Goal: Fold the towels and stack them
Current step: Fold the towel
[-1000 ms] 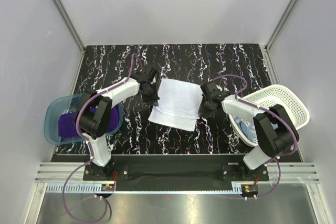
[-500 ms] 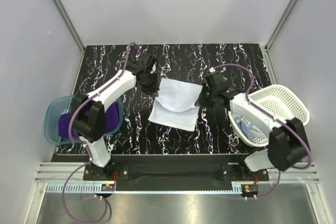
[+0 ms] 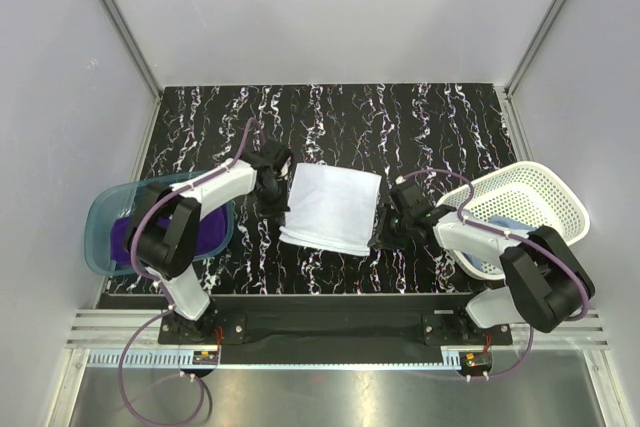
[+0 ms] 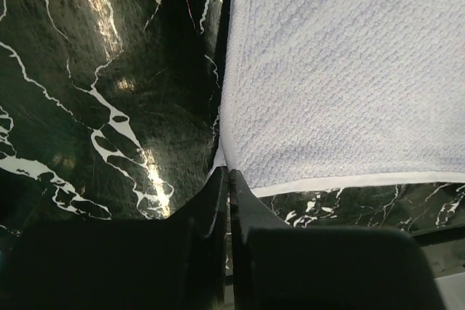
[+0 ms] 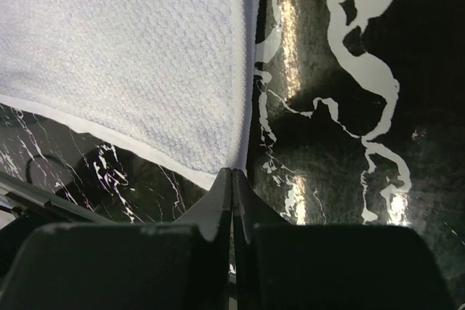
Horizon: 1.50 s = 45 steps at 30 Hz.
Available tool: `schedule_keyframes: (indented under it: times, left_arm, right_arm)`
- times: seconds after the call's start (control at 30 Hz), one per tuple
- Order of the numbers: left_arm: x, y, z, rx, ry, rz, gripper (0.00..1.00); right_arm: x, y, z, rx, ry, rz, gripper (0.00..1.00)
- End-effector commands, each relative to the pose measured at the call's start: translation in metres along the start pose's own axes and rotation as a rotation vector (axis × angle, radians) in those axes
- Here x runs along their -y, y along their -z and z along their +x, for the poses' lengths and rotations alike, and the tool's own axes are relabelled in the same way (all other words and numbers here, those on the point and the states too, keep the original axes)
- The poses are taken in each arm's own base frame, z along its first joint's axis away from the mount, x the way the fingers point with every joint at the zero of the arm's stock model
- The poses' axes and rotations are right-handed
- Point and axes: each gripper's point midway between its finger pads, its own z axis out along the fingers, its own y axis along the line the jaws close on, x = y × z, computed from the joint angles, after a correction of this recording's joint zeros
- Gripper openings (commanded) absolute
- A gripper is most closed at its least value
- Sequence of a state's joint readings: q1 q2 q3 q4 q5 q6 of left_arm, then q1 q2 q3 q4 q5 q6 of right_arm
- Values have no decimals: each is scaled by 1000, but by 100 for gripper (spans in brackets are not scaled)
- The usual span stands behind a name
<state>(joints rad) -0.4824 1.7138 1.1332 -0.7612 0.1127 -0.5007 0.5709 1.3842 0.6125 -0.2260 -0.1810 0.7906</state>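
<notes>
On blk marbled table (image 3: 440, 117), towel (image 3: 330, 209), pale walls (image 3: 330, 7)

A white towel (image 4: 341, 70) with a waffle weave fills the upper right, its smooth hem running along the lower right. The left gripper (image 4: 227, 179) pinches the towel's near left corner, fingers pressed together. A black, white-veined table (image 4: 94, 107) fills the left.

Place: we see a robot lab test cell.
Walls: plain pale panels (image 3: 350, 17) in metal posts (image 3: 119, 22).
Surface: a black marbled counter (image 3: 200, 117).
Fixtures: left arm (image 3: 215, 180) and right arm (image 3: 470, 237) bolted to a rail (image 3: 110, 330).
</notes>
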Motion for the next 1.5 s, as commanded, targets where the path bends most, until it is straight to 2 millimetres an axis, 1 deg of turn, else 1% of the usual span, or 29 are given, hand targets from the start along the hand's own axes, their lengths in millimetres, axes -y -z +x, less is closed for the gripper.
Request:
schedule_keyframes:
  times: [0.0,0.23,0.33,0.37,0.47,0.5,0.53,0.57,0.6,0.63,0.7,0.73,0.77,0.8,0.83,0.9,0.93,0.97,1.0,1.03,1.1,1.27,1.43,1.47]
  left_arm:
    - [4,-4,-11,47,-29,28,0]
    - [-3,-10,1,30,-30,18,0]
    - [-2,-6,4,30,-30,34,0]
    - [3,0,-2,48,-32,45,0]
    - [8,15,-9,63,-31,54,0]
    - [15,26,-17,90,-36,72,0]
    - [18,33,-17,90,-33,80,0]
    - [19,39,-19,99,-32,86,0]
    - [24,50,-23,124,-31,102,0]
    - [23,55,-21,124,-25,99,0]
    - [21,57,-18,125,-21,92,0]
    - [17,54,-12,114,-20,93,0]
    - [15,49,-5,95,-21,93,0]
    - [13,45,-2,91,-19,90,0]
    - [6,33,9,69,-12,80,0]
    - [3,23,16,52,-7,81,0]
    - [-2,13,23,31,-2,73,0]
    - [-3,10,24,26,-3,70,0]
    - [-4,6,25,27,-4,64,0]
    - [-10,1,27,22,0,38,0]
    - [-14,-3,28,15,-3,23,0]
    - [-19,-6,26,24,-5,-3,0]
    - [-18,-1,20,39,-11,-7,0]
    - [-16,-1,22,28,-16,-2,3]
  right_arm:
    - [-22,-5,-9,41,8,-89,0]
    - [-13,-4,-2,44,18,-56,0]
    - [-19,3,-1,44,25,-77,0]
    - [-21,5,-3,46,32,-79,0]
    - [-30,23,-19,94,83,-53,0]
    - [-35,30,-23,107,109,-61,0]
    - [-41,38,-28,113,115,-64,0]
    - [-43,42,-28,114,123,-66,0]
    - [-47,50,-29,125,129,-83,0]
    - [-47,53,-28,123,128,-87,0]
    - [-48,61,-25,130,119,-107,0]
    - [-40,58,-18,118,114,-96,0]
    - [-38,57,-13,108,99,-106,0]
    - [-27,52,-2,91,89,-99,0]
    - [-25,49,1,87,86,-108,0]
    - [-15,41,11,60,74,-101,0]
    - [-10,36,16,53,71,-107,0]
    - [-10,34,19,48,65,-116,0]
    - [-3,29,24,39,58,-103,0]
    - [-3,27,25,42,57,-113,0]
    - [3,23,30,30,51,-101,0]
    - [-3,17,34,13,44,-139,0]
    - [-10,22,30,32,44,-149,0]
    - [-10,23,28,41,48,-145,0]
